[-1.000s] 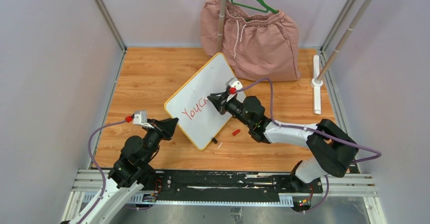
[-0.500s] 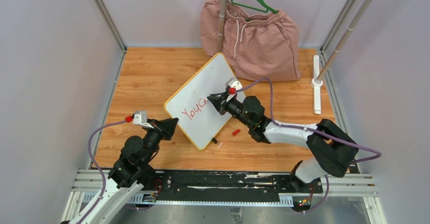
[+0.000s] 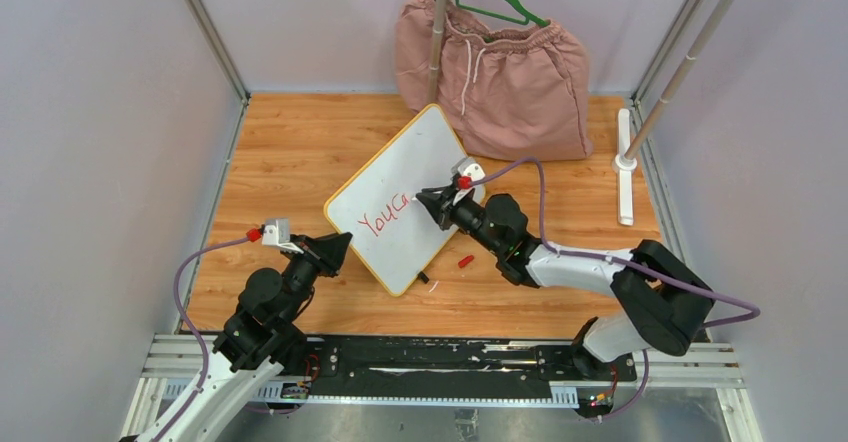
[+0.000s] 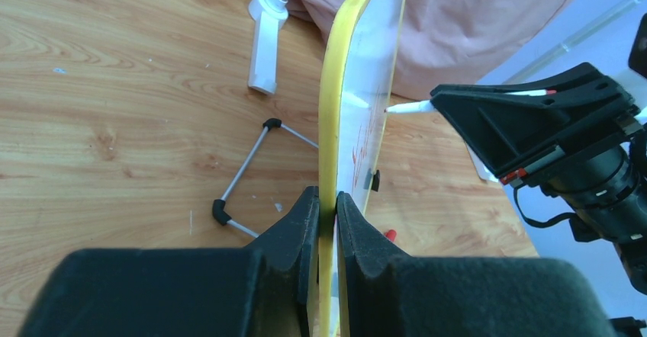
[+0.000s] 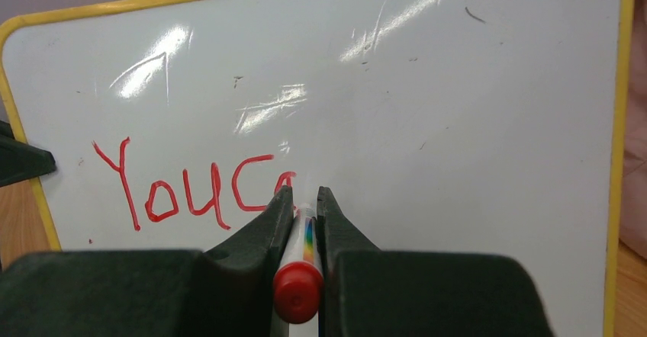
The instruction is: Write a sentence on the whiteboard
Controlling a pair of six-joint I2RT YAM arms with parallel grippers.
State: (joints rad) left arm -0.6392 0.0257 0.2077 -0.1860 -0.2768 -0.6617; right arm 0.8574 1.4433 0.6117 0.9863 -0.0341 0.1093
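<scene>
Right gripper, marker at red "Youca" sentence

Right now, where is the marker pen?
In the right wrist view, the pen is clamped in the right gripper, its tip at the whiteboard just right of the red lettering.

Small white whiteboard with rounded corners and a thin yellow rim, standing up on edge around the middle of the wooden bench, turned diagonal when you look from the top. The left hand is pinching its rim at the near end. The writing is red marker, reads "Youc" plus the start of another letter, over on the left of the board's face.
</scene>
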